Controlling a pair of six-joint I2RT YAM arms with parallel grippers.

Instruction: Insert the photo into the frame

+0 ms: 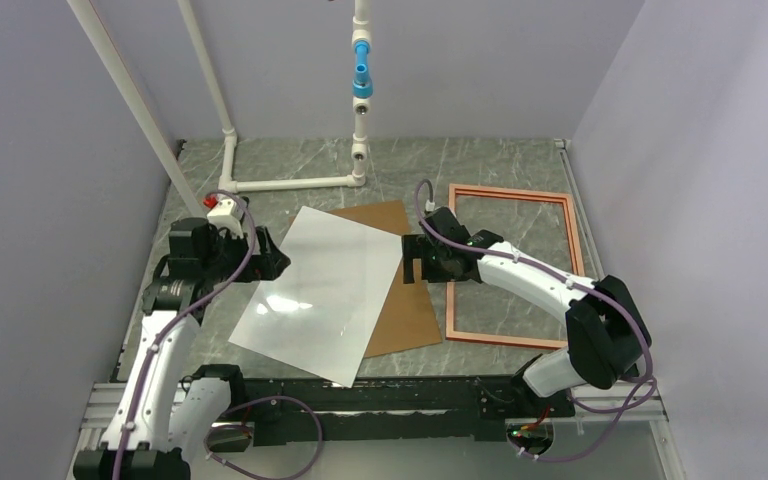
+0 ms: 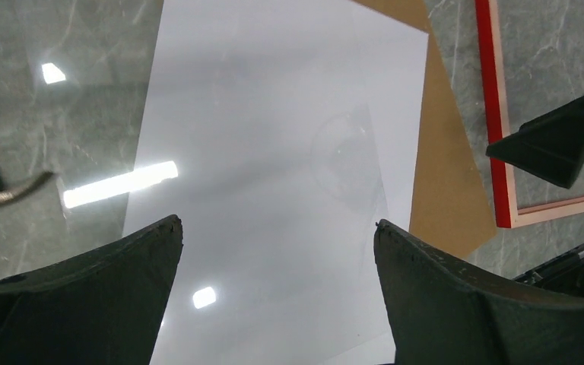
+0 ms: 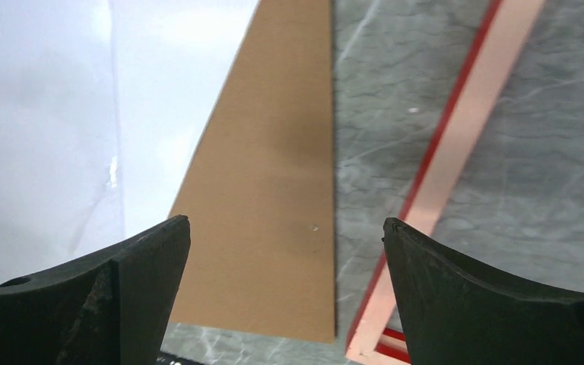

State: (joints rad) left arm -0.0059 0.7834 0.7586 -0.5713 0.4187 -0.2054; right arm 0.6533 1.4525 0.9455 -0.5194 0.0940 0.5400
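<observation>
White photo (image 1: 315,290): not yet in the frame (image 1: 510,191); it lies left of it, apart.
Left to do: by my judgement everything, both lifting and seating.
Look: plain face up, flat, askew, glossy glare, overlapping the brown backing board (image 1: 405,315).
Frame: salmon-pink face up on the counter (image 1: 480,160), opening bare.
Left pincer (image 2: 277,224): spread, empty, over the photo.
Right pincer (image 3: 285,220): spread, empty, just left of the frame.

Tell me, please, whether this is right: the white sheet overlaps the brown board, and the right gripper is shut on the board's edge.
Not quite. The right gripper is open, jaws wide apart above the brown board and gripping nothing, as the right wrist view shows. The white sheet does overlap the board.
</observation>
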